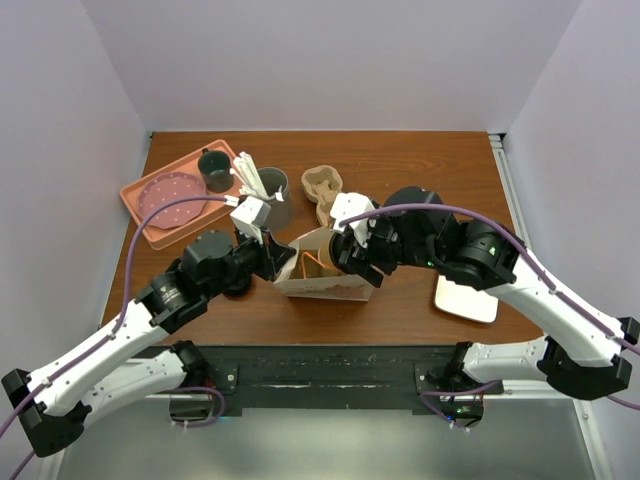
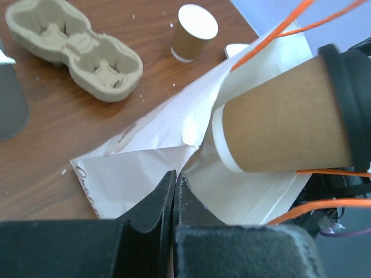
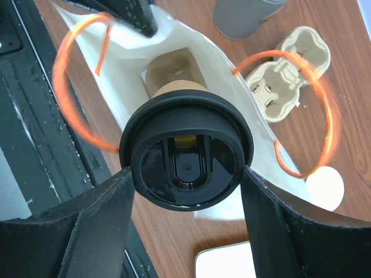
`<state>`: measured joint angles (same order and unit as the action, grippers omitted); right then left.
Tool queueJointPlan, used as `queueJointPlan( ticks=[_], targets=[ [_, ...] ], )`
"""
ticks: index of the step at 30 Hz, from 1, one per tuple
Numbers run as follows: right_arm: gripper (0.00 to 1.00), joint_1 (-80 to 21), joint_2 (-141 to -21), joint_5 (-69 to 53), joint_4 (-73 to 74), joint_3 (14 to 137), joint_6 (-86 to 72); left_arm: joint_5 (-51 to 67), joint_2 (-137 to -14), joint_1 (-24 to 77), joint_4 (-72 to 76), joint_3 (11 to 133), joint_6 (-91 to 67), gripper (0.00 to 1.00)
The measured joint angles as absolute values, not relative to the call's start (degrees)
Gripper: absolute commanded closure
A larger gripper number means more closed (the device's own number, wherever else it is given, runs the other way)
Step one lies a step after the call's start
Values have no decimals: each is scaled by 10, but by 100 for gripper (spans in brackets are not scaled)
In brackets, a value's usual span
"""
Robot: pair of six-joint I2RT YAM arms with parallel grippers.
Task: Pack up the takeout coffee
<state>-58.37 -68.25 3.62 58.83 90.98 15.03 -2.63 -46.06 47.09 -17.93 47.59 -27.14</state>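
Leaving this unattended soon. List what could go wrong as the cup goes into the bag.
1. The orange handles loop close around the coffee cup; its black lid could snag one going down.
2. The left gripper pinches just one edge of the white bag, so the mouth may fold shut or the bag tip.
3. The right gripper seems to clamp at the lid; it might pop loose.

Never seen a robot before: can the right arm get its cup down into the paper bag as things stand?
Probably yes: the left gripper pinches the bag open, and the right gripper holds the coffee cup at its mouth, nothing between.
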Motion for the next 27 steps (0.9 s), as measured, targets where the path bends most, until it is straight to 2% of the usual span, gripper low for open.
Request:
queueJointPlan(
  ticks=[11, 18, 27],
  targets=[
    [95, -584, -723, 34, 619, 978, 148, -34, -441, 471, -157, 474, -210, 100],
    [96, -595, -701, 27, 664, 938, 122, -25, -393, 471, -138, 453, -221, 100],
    [96, -613, -686, 139, 654, 890, 101, -17, -420, 471, -68, 437, -190, 100]
  ],
)
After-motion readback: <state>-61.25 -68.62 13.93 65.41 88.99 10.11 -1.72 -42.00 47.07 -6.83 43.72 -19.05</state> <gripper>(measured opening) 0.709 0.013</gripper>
